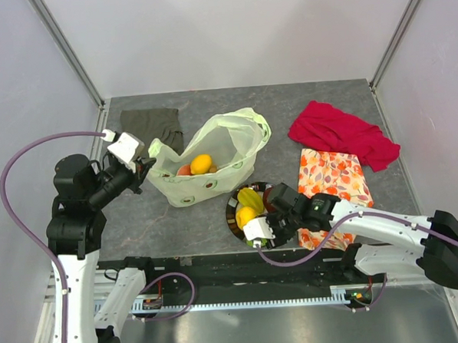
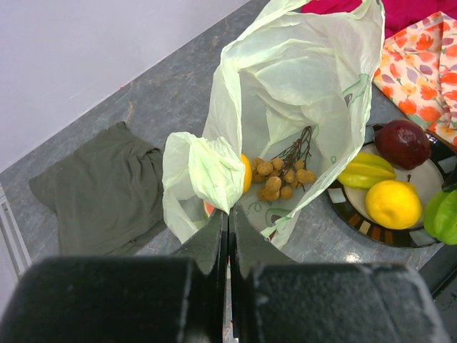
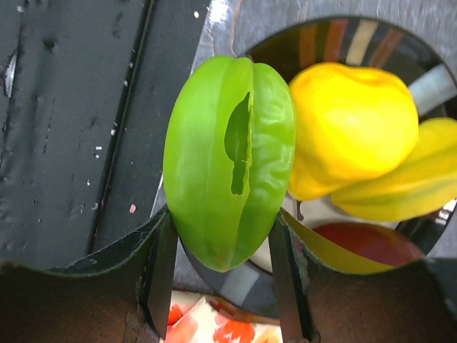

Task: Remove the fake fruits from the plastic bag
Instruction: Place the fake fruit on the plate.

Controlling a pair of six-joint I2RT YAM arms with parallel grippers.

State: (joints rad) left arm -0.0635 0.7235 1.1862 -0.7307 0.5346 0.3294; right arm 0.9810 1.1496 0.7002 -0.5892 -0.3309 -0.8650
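Inside the bag (image 2: 300,86), an orange fruit (image 2: 246,174) is mostly hidden behind the bunched handle (image 2: 203,171). The green fruit (image 2: 443,214) is cut off at the left wrist view's edge.

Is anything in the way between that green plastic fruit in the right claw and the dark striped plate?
Nothing visible is. The right gripper holds the ribbed green plastic fruit at the rim of the dark striped plate. The yellow plastic lemon and the yellow-green plastic piece lie on the plate beside the fruit.
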